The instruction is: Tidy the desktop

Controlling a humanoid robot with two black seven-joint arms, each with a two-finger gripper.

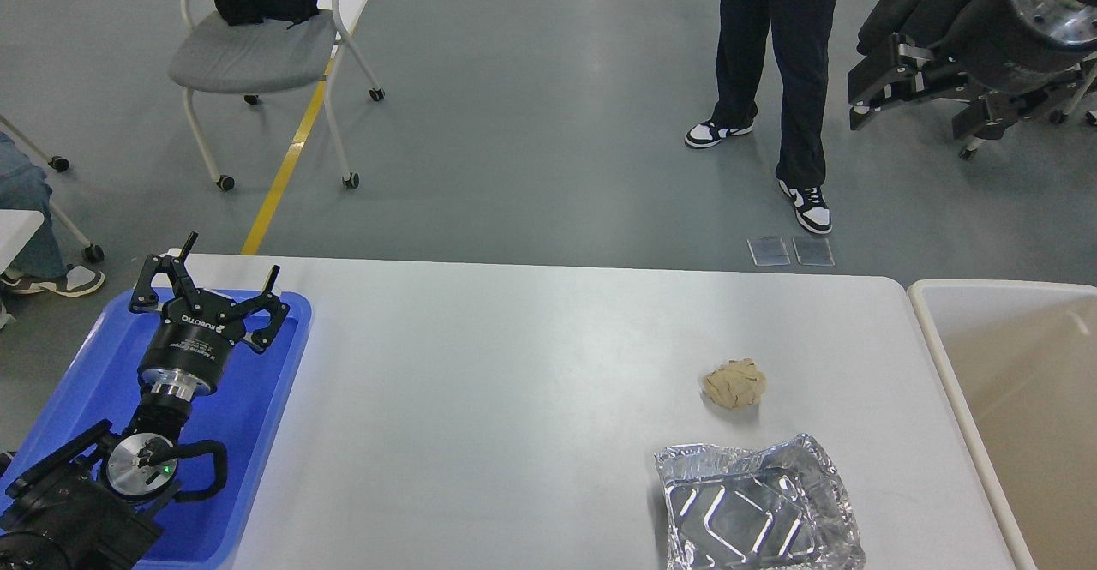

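The white desktop point(514, 399) fills the lower part of the head view. On its right half lie a crumpled beige paper ball point(735, 383) and, nearer me, a crinkled foil tray point(758, 506). My left gripper point(231, 257) is open and empty above the far end of the blue tray point(257, 433) at the left edge. My right gripper point(921, 103) hangs high at the top right, seen against the floor beyond the table, fingers spread and empty.
A beige bin with a cream rim point(951, 364) stands against the table's right end. A person point(784, 56) stands on the floor behind the table. A grey chair point(248, 47) is at the back left, and dark coats hang at the back right.
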